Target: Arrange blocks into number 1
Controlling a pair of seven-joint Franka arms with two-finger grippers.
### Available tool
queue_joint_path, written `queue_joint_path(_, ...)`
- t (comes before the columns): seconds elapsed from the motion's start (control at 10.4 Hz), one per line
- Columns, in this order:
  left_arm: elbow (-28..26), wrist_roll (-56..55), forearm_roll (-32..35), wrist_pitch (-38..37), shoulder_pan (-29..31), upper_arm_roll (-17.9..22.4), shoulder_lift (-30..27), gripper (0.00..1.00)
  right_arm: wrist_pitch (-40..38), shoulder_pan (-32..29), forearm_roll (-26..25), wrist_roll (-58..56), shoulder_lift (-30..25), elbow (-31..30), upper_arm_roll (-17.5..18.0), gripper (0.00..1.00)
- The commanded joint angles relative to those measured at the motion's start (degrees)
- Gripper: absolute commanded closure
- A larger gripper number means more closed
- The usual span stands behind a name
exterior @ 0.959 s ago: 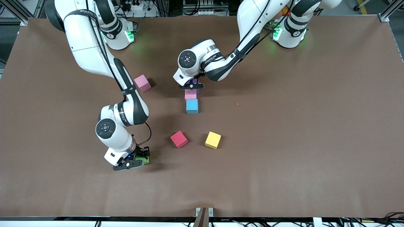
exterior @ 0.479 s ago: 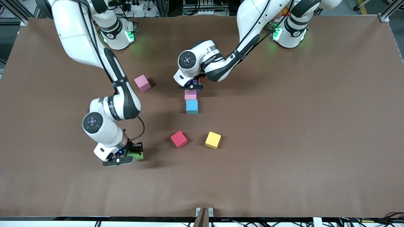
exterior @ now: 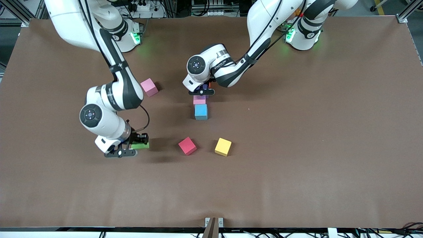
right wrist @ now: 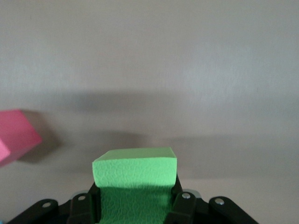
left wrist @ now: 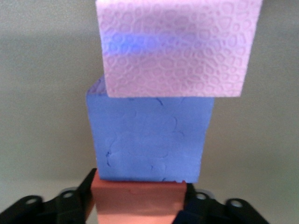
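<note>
- The right gripper is clamped on the green block, lifted above bare brown table beside the red block.
- The left gripper grips the orange block, which touches the purple block.
- The purple block meets the pink block, then the light blue block, in one straight line.
- The yellow block and a second pink block lie apart.

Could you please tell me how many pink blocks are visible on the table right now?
2. One pink block lies alone, toward the right arm's end. The other pink block sits in the column, farther from the front camera than the light blue block. None seems hidden.
</note>
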Motion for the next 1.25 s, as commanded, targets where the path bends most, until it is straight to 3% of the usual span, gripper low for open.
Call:
queue_joint_path(0.0, 1.66, -0.42, 1.13, -0.93, -1.14, 0.90, -0.26, 0.00, -3.10, 1.33, 0.45, 3.42, -5.71, -5.35, 0.21, 0.56)
queue_joint_path(0.67, 2.37, -3.06, 0.69, -10.93, 0.26, 0.89, -9.22, 0.00, -4.87, 2.13, 0.37, 5.01, -6.86, -6.41, 0.21, 0.56)
queue_joint_path(0.96, 2.45, -2.54, 1.30, -14.11, 11.30, 0.90, -15.11, 0.00, -4.17, 4.84, 0.45, 8.68, -6.16, -5.54, 0.21, 0.56)
queue_joint_path(1.15, 2.46, -2.01, 5.06, -14.20, 18.25, 0.90, -18.01, 0.00, -4.26, 8.09, 0.37, 11.85, -3.63, -1.87, 0.21, 0.56)
